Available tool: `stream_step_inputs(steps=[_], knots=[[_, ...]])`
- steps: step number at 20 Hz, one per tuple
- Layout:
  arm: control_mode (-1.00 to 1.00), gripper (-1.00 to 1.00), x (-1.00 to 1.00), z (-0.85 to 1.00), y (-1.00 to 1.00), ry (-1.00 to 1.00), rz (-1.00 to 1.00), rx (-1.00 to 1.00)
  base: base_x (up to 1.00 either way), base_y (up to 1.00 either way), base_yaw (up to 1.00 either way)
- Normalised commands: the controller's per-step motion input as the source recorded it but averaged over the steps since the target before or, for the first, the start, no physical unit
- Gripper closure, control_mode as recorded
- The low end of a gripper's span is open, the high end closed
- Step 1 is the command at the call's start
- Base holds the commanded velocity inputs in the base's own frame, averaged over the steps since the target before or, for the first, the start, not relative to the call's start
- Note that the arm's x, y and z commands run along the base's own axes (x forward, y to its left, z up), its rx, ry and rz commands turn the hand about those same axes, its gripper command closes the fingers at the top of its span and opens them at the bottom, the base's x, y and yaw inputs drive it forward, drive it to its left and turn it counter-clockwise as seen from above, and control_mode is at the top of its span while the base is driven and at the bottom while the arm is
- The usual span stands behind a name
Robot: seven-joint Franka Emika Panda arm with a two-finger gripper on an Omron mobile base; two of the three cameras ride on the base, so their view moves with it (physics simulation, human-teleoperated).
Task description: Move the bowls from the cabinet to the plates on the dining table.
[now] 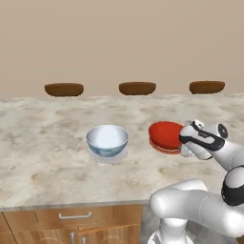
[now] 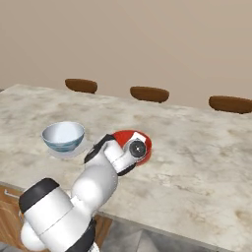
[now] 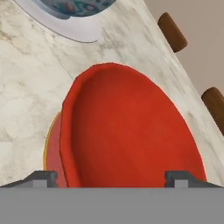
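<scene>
Red bowl (image 3: 131,131) sits upright right under me, glossy and plain, resting on the red plate (image 3: 51,153) whose rim peeks out at one side. Just beside it, the white bowl (image 1: 107,139) with its blue-green pattern stands upright on the pale plate (image 1: 107,157). Both pairs are on the beige marbled table (image 1: 43,157), around its middle.

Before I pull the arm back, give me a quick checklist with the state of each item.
1. Red bowl sits on red plate: ok.
2. Patterned bowl on white plate: ok.
3. Gripper open, fingertips spread wide: ok.
4. Fingertips clear of the red bowl's rim: cannot tell.
5. Both bowls upright on the table: ok.
</scene>
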Motion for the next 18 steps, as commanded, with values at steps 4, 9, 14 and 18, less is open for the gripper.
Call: stream_step_inputs(steps=[4, 9, 14, 18], knots=[[-1.0, -1.0, -0.64, 0.36, -0.16, 0.03, -0.04, 0.01, 0.0, 0.0, 0.0], [-1.0, -1.0, -0.31, 0.6, -0.01, 0.13, -0.05, 0.0, 0.0, 0.0, 0.0], [-1.0, -1.0, -0.21, 0.99, 0.0, 0.26, -0.07, 0.03, 0.0, 0.0, 0.0], [-1.0, -1.0, -0.09, 0.92, 0.0, 0.27, -0.11, 0.04, 0.0, 0.0, 0.0]])
